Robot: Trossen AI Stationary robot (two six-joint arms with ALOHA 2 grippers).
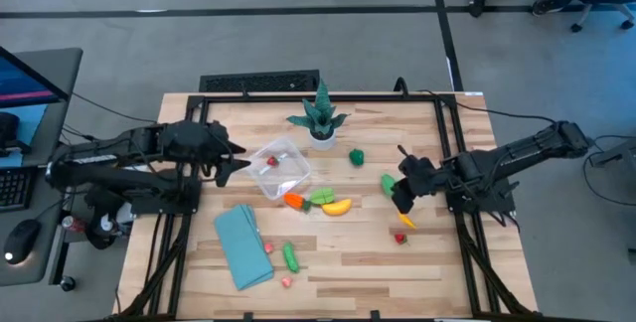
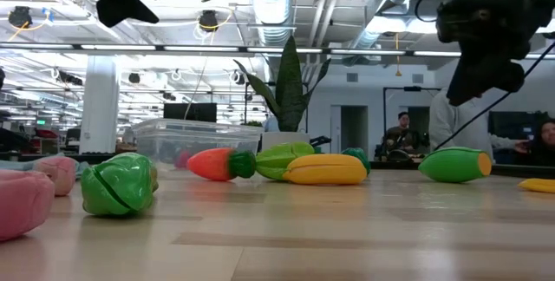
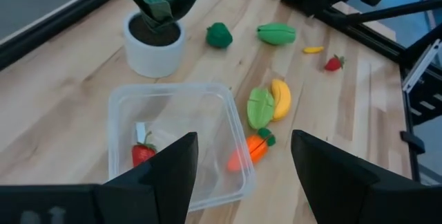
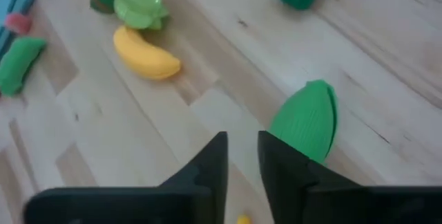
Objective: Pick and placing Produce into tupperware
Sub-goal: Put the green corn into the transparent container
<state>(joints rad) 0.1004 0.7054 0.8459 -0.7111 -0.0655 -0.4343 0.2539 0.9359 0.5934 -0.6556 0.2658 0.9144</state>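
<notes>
Hovering over the tupperware (image 1: 280, 168): left gripper (image 1: 237, 163) sits above its left edge, fingers (image 3: 173, 172) partly open, nothing between them. Container sits center-left on the table (image 1: 427, 262), just in front of the potted plant (image 1: 320, 118). Inside: one strawberry (image 3: 143, 153) plus a small pale scrap, can't tell what.

Right gripper (image 1: 404, 195) is raised over the right side of the table, fingers (image 4: 207, 165) nearly pressed together w/ only a slim gap, holding nothing. Green ridged piece (image 4: 307, 122) lies just beside its tips.

Produce still out: carrot (image 1: 293, 201), green leafy piece (image 1: 322, 197) and banana (image 1: 337, 206) clustered just right of the container, carrot almost touching its wall; dark green piece (image 1: 356, 157) near the plant; small yellow bit (image 1: 407, 221) and small red piece (image 1: 400, 238) by the right arm; green pod (image 1: 289, 255) and two pink bits near the blue cloth (image 1: 242, 245). Judgement: task early, approx one item in.

Risks:
- Right fingers too narrow for the green ridged piece; a descent as-is would likely push it away, not grasp. Needs opening first.
- Left gripper dropping for the carrot could clip the container wall and shove or tip the light tub, since the carrot is so close to it.
- Clustered pieces: closing on one may drag a neighbour.
</notes>
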